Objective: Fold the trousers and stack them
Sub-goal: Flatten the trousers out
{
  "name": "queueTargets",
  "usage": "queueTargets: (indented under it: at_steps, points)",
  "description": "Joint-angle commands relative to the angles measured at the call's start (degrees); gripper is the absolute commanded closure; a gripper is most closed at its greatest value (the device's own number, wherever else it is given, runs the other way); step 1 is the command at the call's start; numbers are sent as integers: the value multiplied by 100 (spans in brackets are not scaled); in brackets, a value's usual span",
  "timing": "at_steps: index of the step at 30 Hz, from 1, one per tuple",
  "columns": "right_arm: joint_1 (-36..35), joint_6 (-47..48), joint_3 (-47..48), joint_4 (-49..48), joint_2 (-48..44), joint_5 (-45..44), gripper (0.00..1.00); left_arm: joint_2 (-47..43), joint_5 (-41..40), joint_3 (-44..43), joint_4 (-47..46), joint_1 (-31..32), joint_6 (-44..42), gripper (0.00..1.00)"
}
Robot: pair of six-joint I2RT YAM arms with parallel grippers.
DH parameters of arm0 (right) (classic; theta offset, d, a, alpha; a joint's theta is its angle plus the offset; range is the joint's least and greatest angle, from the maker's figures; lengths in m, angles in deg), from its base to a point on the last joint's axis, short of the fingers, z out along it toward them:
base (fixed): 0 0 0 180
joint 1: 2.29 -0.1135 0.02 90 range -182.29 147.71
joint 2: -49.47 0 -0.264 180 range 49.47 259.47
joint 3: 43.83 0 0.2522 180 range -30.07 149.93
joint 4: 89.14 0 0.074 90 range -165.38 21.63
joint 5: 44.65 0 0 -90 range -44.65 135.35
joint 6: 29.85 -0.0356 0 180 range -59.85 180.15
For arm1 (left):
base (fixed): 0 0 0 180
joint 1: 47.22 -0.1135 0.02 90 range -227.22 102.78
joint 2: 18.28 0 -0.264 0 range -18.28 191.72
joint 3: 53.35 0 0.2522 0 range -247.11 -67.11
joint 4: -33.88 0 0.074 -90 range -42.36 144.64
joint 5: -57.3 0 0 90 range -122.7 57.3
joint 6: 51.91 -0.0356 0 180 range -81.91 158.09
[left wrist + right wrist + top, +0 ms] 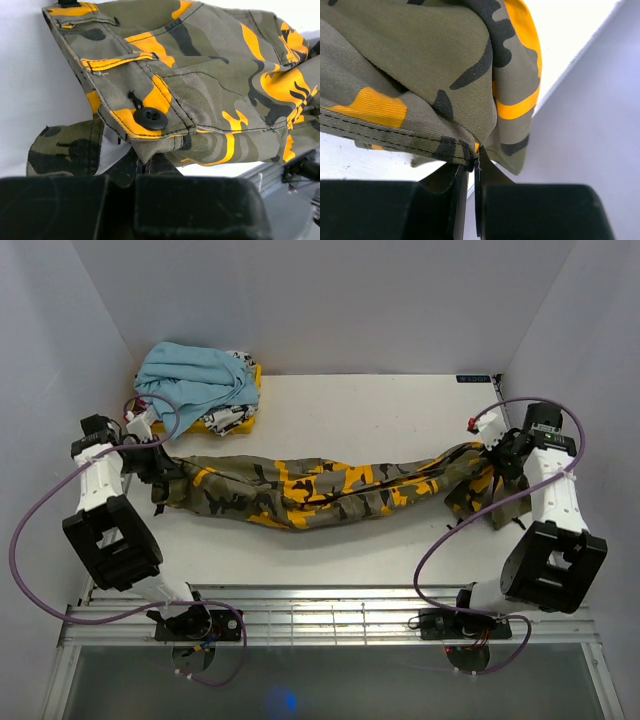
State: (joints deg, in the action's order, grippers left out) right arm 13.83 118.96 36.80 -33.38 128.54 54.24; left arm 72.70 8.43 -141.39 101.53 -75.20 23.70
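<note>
The camouflage trousers (330,487) hang stretched across the table between my two grippers, sagging in the middle. My left gripper (160,468) is shut on the waistband end. In the left wrist view its jaws (142,161) pinch the waistband corner just below a black button (150,118). My right gripper (497,455) is shut on the leg end, and loose cloth droops below it. The right wrist view shows the trousers (420,65) with a stitched hem edge clamped at the right gripper (472,162), whose jaws stand closed.
A light blue garment (195,375) lies heaped with a black and white printed garment (235,420) on a yellow tray at the back left corner. White walls (590,360) close in both sides and the back. A metal rail (320,615) runs along the table's near edge.
</note>
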Motion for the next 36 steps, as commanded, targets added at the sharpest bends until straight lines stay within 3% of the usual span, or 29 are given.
queueTargets:
  at_steps: [1,3,4,5,8,10,12,13,15,16,20,25,29,36]
  points:
    - [-3,545,501,414,764,34,92,453,-288,-358,210,-49,-205,100]
    - [-100,316,791,511,1170,43,92,779,-263,-490,166,-49,-29,87]
    - [-126,220,845,511,1503,43,92,1025,-263,-569,9,-49,85,77]
    - [-153,62,889,537,1637,26,90,1123,-132,-605,-45,-49,147,59]
    - [-267,-36,749,599,1849,-97,72,1273,-87,-780,-28,-49,147,39]
    - [-276,-45,407,441,1639,-176,59,1186,-192,-860,112,-49,-142,20]
    - [-241,34,135,301,1280,-255,45,896,-419,-834,139,-66,-422,8]
    - [-232,43,-102,265,1147,-290,30,800,-464,-808,200,-101,-537,7]
    - [-154,43,-279,274,718,-300,17,623,-491,-790,376,-233,-748,4]
    - [-101,52,-437,283,550,-282,16,605,-465,-798,620,-303,-1019,4]
    - [172,306,-841,545,-110,-291,16,596,-447,-755,1009,-926,-1618,3]
    - [278,273,-1457,582,-287,-151,16,833,-333,-307,1203,-1174,-2418,3]
    - [278,-385,-1546,573,99,376,19,869,70,141,966,-1191,-2902,3]
    - [278,-1791,-1607,415,408,1089,22,992,658,590,597,-1235,-2859,4]
